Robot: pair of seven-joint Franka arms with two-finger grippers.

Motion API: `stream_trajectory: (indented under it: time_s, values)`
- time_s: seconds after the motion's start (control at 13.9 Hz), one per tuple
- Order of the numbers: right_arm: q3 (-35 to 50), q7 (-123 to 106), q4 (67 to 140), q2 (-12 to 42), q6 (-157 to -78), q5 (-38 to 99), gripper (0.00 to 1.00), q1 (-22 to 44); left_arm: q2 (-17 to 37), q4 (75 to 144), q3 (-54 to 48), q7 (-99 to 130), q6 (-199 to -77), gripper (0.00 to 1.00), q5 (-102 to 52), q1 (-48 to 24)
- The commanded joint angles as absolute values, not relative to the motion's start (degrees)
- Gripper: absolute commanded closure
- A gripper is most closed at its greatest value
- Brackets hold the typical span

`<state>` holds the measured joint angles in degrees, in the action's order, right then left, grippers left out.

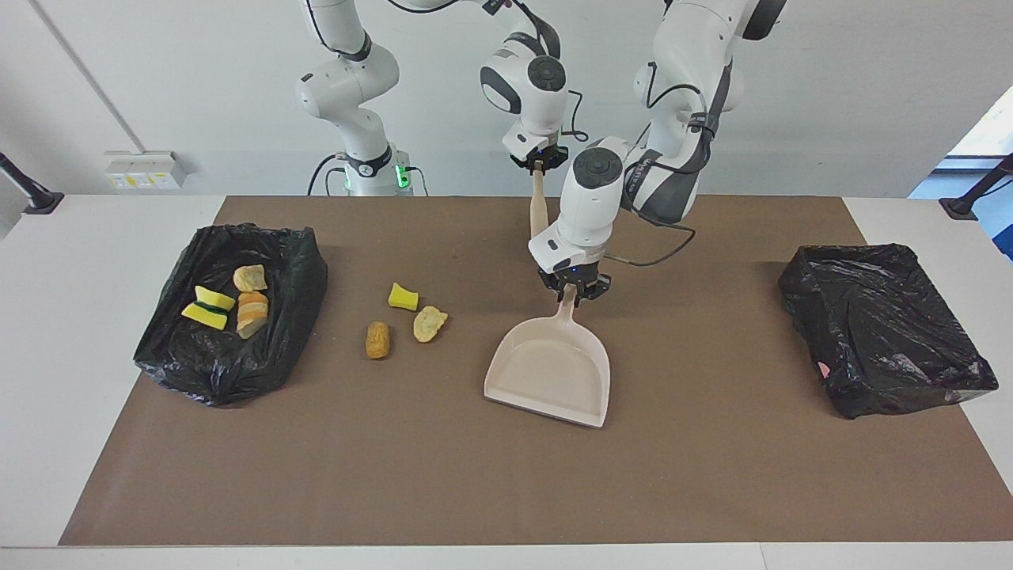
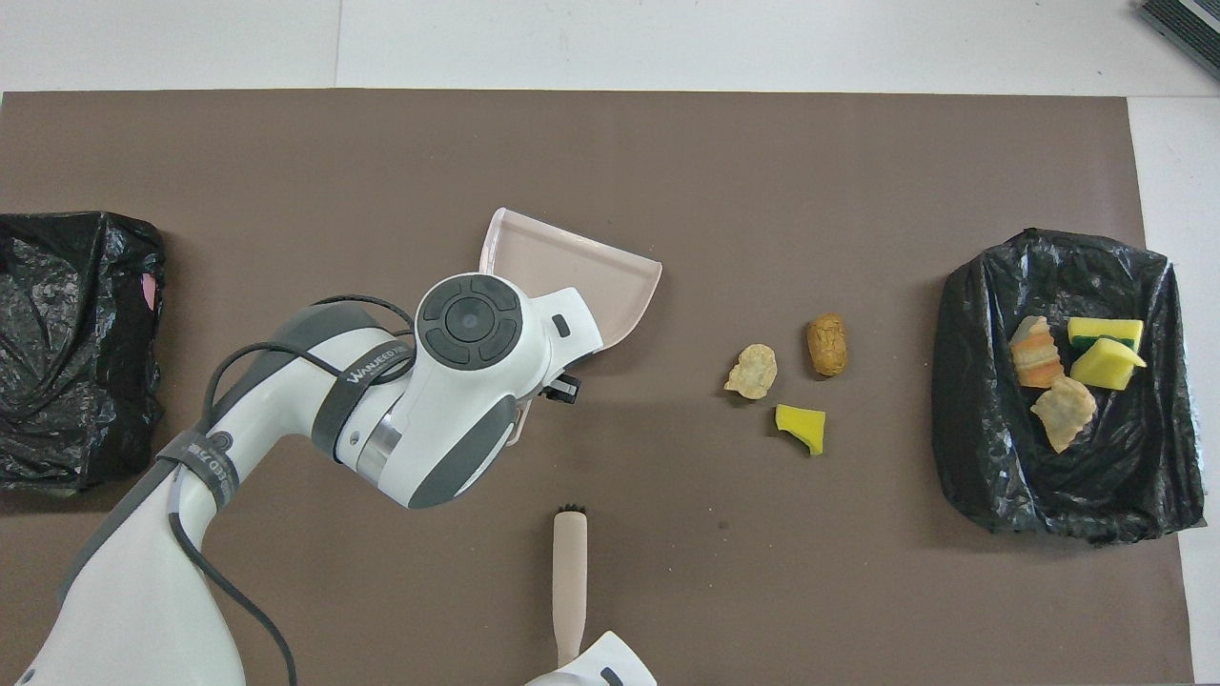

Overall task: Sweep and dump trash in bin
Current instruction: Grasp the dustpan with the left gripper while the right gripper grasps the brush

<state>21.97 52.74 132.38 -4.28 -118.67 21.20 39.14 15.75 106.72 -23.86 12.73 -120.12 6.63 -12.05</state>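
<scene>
Three scraps of trash lie on the brown mat: a yellow sponge chunk (image 1: 403,296) (image 2: 802,427), a tan lump (image 1: 429,323) (image 2: 752,371) and an orange-brown lump (image 1: 377,340) (image 2: 826,344). Several more scraps (image 1: 252,305) (image 2: 1067,376) lie in the black-lined bin (image 1: 301,269) (image 2: 972,410) at the right arm's end. My left gripper (image 1: 571,294) is shut on the handle of the beige dustpan (image 1: 550,372) (image 2: 581,272), which is held up above mid-mat beside the loose scraps. My right gripper (image 1: 539,162) is shut on the beige brush (image 1: 538,212) (image 2: 569,581), held up near the robots.
A second black-lined bin (image 1: 882,328) (image 2: 76,348) stands at the left arm's end of the table. The brown mat (image 1: 506,475) covers the work area, with white table at both ends.
</scene>
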Motion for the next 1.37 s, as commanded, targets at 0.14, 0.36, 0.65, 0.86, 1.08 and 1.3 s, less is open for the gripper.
stream_trajectory:
  time_s: [0.14, 0.36, 0.65, 0.86, 1.08, 1.3]
  values:
    - [22.06, 48.79, 132.54, -12.73, -109.0, 20.74, 1.0, 32.71, 15.29, 103.98, -23.99, -7.35, -115.67, 1.0, 7.65, -8.18]
    - [21.97, 44.23, 131.93, -16.51, -102.5, 20.31, 1.0, 27.18, 15.29, 103.8, -23.64, -21.12, -113.21, 1.0, 7.73, -6.95]
    - [22.06, 39.65, 130.17, -16.79, -97.21, 14.6, 1.0, 20.41, 15.29, 103.89, -23.64, -34.07, -113.03, 1.0, 9.4, -6.15]
    - [22.15, 35.44, 130.17, -15.82, -97.21, 9.69, 1.0, 15.05, 15.47, 104.06, -23.64, -45.32, -113.99, 1.0, 9.49, -5.02]
    - [22.15, 28.86, 130.17, -13.81, -97.64, 4.67, 1.0, 7.85, 15.47, 104.24, -23.64, -46.58, -114.17, 1.0, 10.45, -5.62]
    - [22.15, 20.86, 130.17, -11.7, -98.35, 1.16, 1.0, -0.24, 15.21, 104.77, -23.73, -46.5, -114.08, 1.0, 10.99, -5.8]
